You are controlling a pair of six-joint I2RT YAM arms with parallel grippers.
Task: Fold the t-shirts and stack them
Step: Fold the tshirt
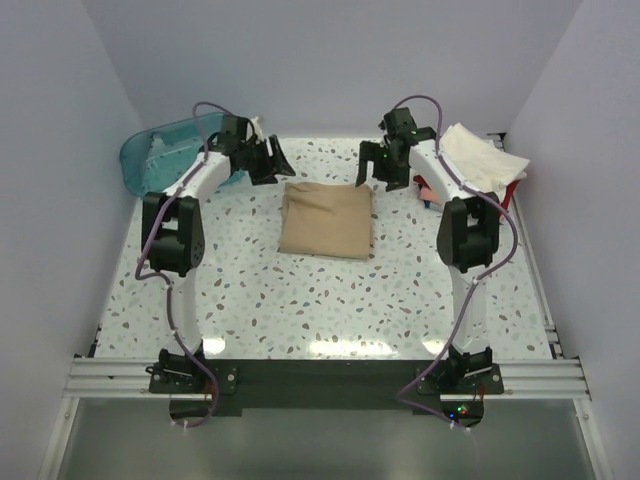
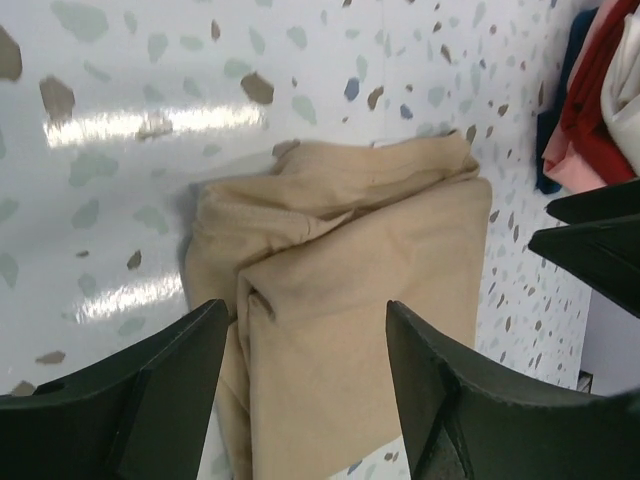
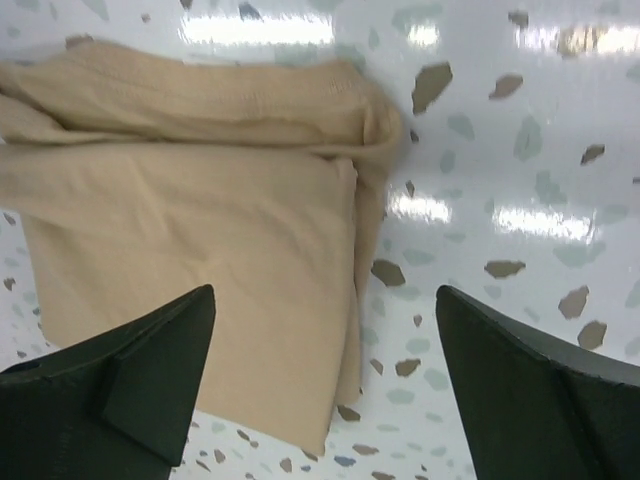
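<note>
Top external view: a folded tan cotton t-shirt (image 1: pixel 326 220) lay on the speckled white table (image 1: pixel 300 310) between the left gripper (image 1: pixel 270 165) and right gripper (image 1: pixel 380 178), both spread wide.

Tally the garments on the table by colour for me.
Tan shirt, folded, mid-table: 1
Cream-white shirt, far right: 1
Red shirt, under the cream-white one: 1
Pink shirt, edge showing: 1
Dark blue garment, edge showing only: 1
Total: 5
</note>
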